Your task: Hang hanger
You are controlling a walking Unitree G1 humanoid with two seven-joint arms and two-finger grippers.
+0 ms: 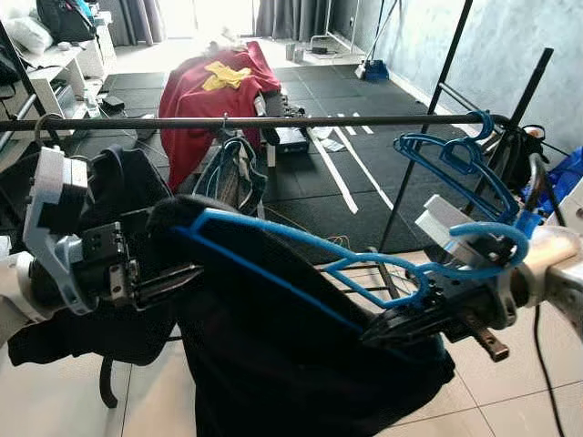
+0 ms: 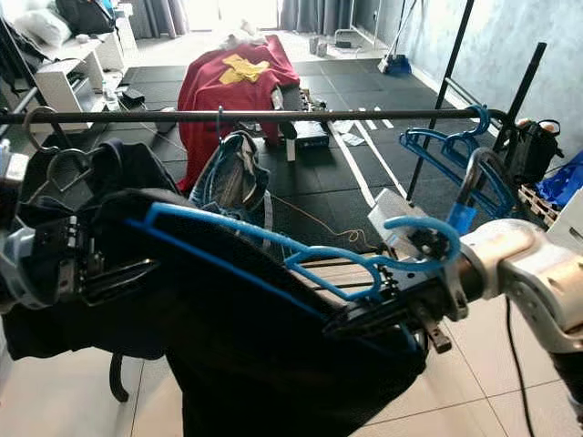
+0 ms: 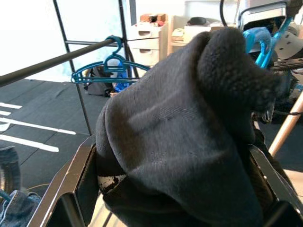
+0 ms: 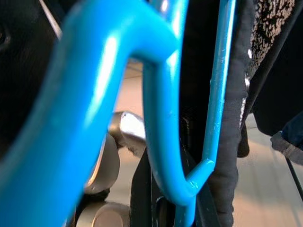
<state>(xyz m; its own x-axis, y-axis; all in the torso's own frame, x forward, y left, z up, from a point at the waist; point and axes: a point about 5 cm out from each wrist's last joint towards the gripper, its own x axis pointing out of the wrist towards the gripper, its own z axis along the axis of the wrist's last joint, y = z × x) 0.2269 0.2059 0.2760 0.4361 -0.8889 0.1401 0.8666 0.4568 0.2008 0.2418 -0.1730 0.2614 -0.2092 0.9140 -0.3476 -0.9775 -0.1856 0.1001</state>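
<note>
Blue hanger (image 1: 364, 264) with the dark garment (image 1: 291, 355) draped on it sits lower centre of the head views, well below the rail (image 1: 273, 120) that runs across the upper third. Right gripper (image 1: 410, 323) is clamped on the hanger near the neck, hook curling over its wrist at right. Left gripper (image 1: 168, 280) at left centre has its fingers wide open around a bunched fold of the garment; the left wrist view shows fabric loose between them. Judgement: step in hand is lifting the hook up to the rail. To do it well: raise right arm until the hook clears above the bar, aim for the bare stretch between the jeans (image 1: 232, 173) and the empty blue hangers (image 1: 455, 159) at upper right, keep the hook opening facing the bar, left supporting cloth so it doesn't slide off
</note>
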